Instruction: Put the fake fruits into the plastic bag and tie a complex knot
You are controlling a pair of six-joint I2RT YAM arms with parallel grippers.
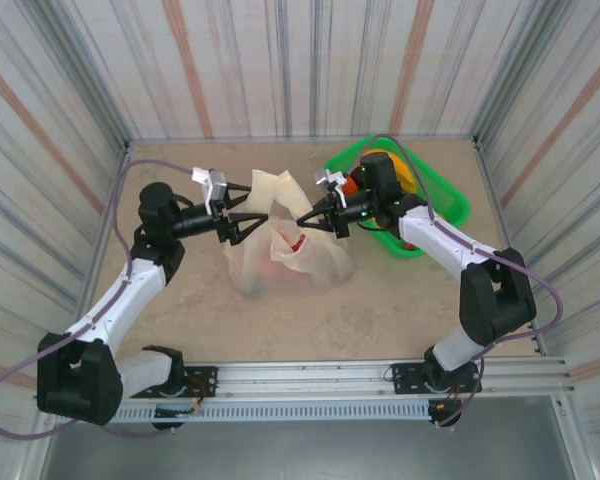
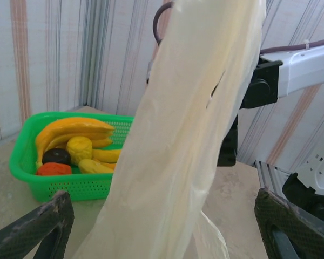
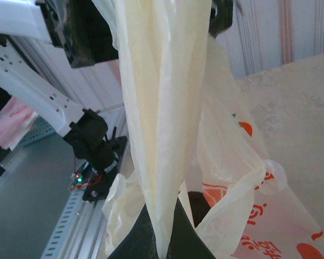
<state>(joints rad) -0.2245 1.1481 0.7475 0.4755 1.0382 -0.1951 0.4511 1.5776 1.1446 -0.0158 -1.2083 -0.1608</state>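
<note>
Cream bag (image 1: 310, 265) is lying just left of the basket (image 2: 21, 162), already holding some fruits (image 1: 294, 241). Now the right gripper (image 3: 159, 232) is pinching its raised handle (image 3: 162, 108); the left gripper (image 2: 164, 221) is gaping wide around that handle. Several bananas (image 2: 70, 127) are lying in the basket, so filling and the knot seem unfinished.

Bag (image 1: 315, 262): thin translucent cream plastic film, creased, soft sheen. Fruits (image 2: 70, 128): smooth plastic, glossy. Basket (image 2: 81, 186): green plastic, perforated walls, semi-gloss. Table (image 1: 360, 315): matt, mottled beige, stone-like look. Rail (image 1: 310, 379): ribbed bare metal, dull finish.
</note>
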